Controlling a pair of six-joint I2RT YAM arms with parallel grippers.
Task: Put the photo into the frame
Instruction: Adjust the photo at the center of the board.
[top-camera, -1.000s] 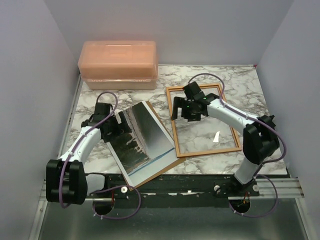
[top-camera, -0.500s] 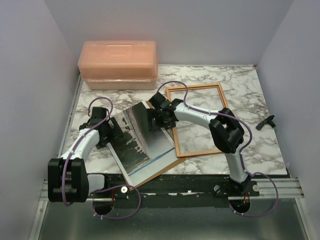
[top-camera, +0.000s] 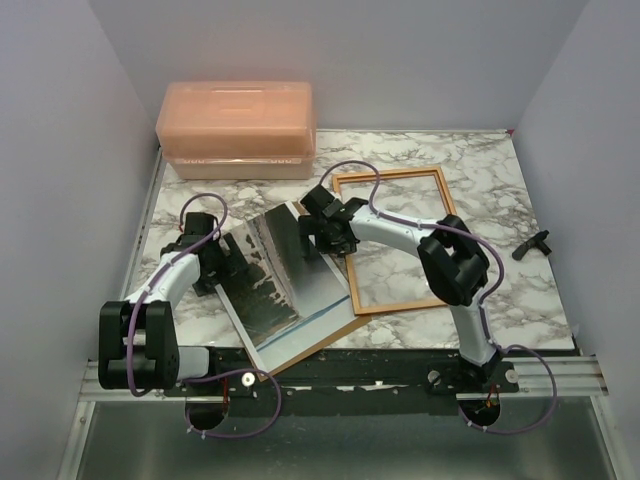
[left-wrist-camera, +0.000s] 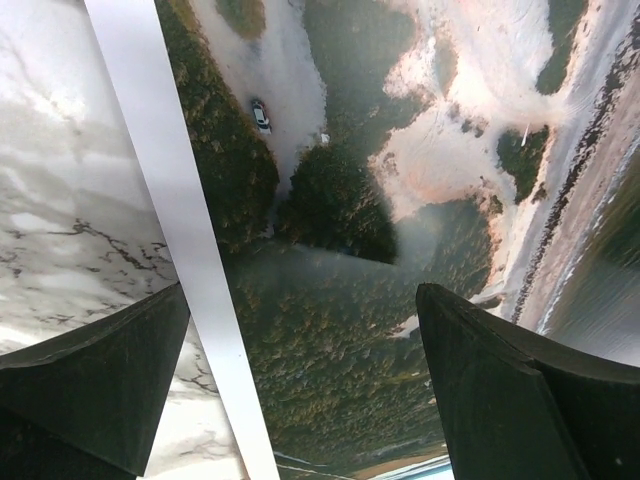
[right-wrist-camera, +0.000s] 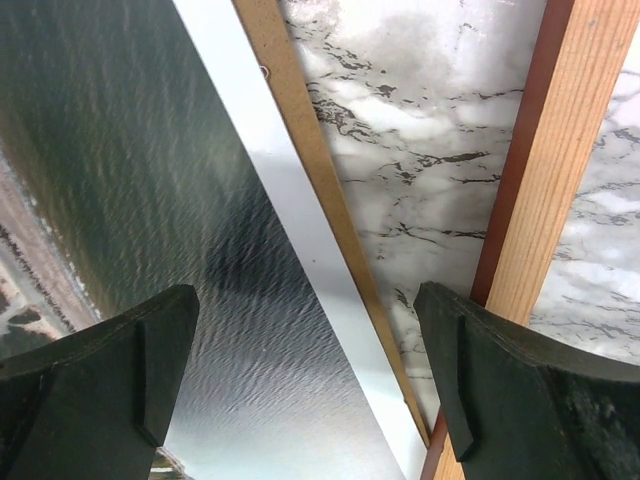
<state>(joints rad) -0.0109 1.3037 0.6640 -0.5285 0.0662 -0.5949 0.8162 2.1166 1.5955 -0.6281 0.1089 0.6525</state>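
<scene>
Both arms bore on the photo (top-camera: 270, 275), which lay picture-side up on the brown backing board (top-camera: 338, 326) at the near left of the marble table (top-camera: 480, 170) — beside the frame (top-camera: 392, 174), not yet inside it. The left gripper (left-wrist-camera: 300, 390) hung over the print's white left margin, jaws spread and nothing between them. The right gripper (right-wrist-camera: 300, 385), likewise parted and empty, straddled the print's right edge, the board's rim and a strip of marble, its outer finger (right-wrist-camera: 520, 400) over the frame's left rail.

Lifting so thin a sheet looked to call for a pinch on the print's margin alone, low and shallow, leaving the board behind — and for both sides rising together, lest it buckle.

Room was tight on the right, where board and rail ran close; whether their near corners touched could not be told. The frame's wide opening showed marble. A pink lidded box (top-camera: 237, 125) stood well apart at the far left, a small black piece (top-camera: 530, 245) out to the right.
</scene>
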